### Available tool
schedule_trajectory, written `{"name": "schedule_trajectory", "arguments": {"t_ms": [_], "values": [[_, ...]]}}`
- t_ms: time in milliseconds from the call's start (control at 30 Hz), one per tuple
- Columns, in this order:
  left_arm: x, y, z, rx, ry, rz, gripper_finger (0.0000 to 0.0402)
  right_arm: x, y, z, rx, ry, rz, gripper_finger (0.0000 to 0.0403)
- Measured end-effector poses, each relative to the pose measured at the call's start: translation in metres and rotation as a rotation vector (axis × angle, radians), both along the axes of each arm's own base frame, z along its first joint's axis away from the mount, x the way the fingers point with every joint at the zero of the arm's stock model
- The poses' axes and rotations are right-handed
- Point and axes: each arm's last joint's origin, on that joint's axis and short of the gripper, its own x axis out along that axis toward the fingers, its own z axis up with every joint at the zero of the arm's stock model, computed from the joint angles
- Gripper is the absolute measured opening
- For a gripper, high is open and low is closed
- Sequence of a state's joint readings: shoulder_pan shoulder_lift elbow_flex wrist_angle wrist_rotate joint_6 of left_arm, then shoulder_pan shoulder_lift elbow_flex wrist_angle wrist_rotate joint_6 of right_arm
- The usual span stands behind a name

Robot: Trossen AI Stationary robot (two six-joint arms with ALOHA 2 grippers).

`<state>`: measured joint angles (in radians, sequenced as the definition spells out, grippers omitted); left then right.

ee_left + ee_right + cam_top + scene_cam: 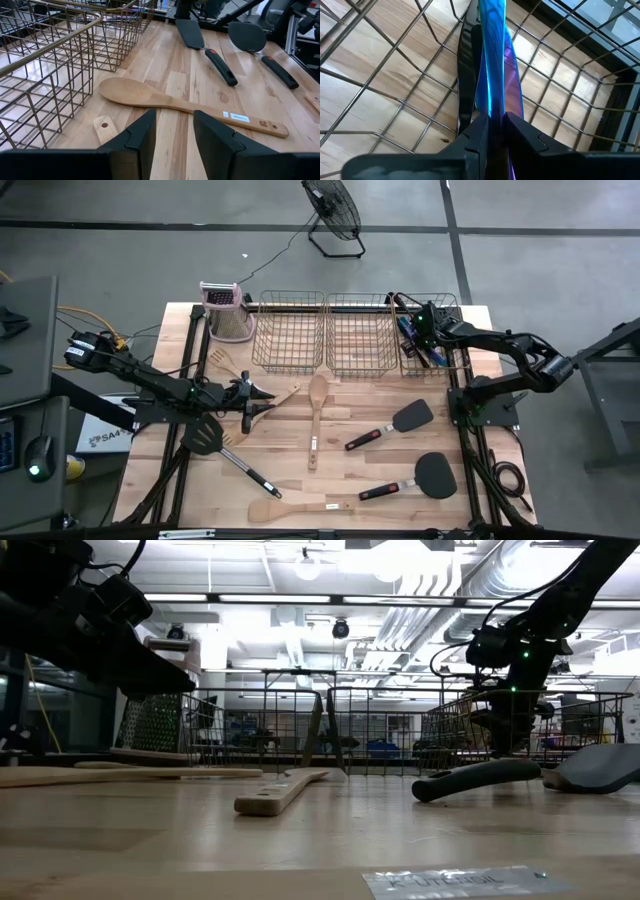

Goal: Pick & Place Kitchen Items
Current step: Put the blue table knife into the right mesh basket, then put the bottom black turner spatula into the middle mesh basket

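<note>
My right gripper (495,122) is shut on a slim iridescent blue-purple cutlery piece (492,55). It hangs over the rightmost wire basket (432,340), where more dark and blue cutlery (410,338) lies. My left gripper (175,135) stands open and level above the table's left middle, touching nothing. A wooden spoon (175,102) lies flat just ahead of it. A short wooden handle end (105,129) lies beside the left finger. Two black spatulas with red-marked handles (400,423) (425,477) lie flat right of centre. My right gripper pinches the blue-purple cutlery piece (492,107) between its two fingers, which slant down from above into the basket. The piece runs on along the fingers' line, past their tips. Its far end leaves the frame, so whether it rests on the basket does not show.
Two more wire baskets (288,332) (360,332) stand in a row at the far edge, with a box grater (226,310) to their left. A slotted black spatula (215,440) lies under the left arm. A wooden spatula (290,508) lies at the near edge.
</note>
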<state>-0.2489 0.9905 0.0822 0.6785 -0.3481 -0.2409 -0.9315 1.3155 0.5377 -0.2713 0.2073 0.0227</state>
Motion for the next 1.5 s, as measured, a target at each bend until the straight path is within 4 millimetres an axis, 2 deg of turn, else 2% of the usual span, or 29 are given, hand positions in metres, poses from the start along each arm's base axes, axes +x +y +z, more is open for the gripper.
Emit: {"name": "schedule_trajectory", "arguments": {"t_ms": [100, 333, 700, 1033, 1500], "values": [[0.000, 0.000, 0.000, 0.000, 0.000, 0.000, 0.0129, 0.000, 0.000, 0.000, 0.001, -0.001, 0.001, 0.0059], [0.000, 0.000, 0.000, 0.000, 0.000, 0.000, 0.0129, 0.001, 0.001, 0.000, 0.010, -0.009, 0.011, 0.0097], [0.000, 0.000, 0.000, 0.000, 0.000, 0.000, 0.0129, 0.000, 0.001, 0.006, -0.018, -0.052, -0.043, 0.0100], [0.000, 0.000, 0.000, 0.000, 0.000, 0.000, 0.0129, -0.004, 0.007, 0.025, -0.086, -0.107, -0.046, 0.0100], [0.000, 0.000, 0.000, 0.000, 0.000, 0.000, 0.0129, -0.014, 0.027, 0.059, -0.139, -0.295, 0.043, 0.0101]]}}
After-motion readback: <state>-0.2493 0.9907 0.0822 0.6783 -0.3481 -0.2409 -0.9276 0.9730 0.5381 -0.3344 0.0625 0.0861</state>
